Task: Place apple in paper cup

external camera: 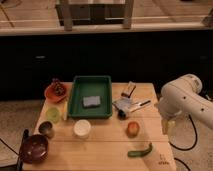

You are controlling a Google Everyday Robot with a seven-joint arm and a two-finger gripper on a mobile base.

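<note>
One wooden table [105,146] carries one green tray [80,107], two bowls, orange [56,92] and dark [34,148], and three cups: paper cup [81,128], green cup [53,114], metal cup [46,129]. The one gripper [168,126] hangs at the table's right edge, spread and empty. One apple [133,129] lies right of the paper cup, apart from it, above one pepper [140,151].

chunky white rounded robot arm [186,97], thin black cable [192,139] underneath, pale gripper [167,126] open, right edge of light wooden table [100,147]
</note>
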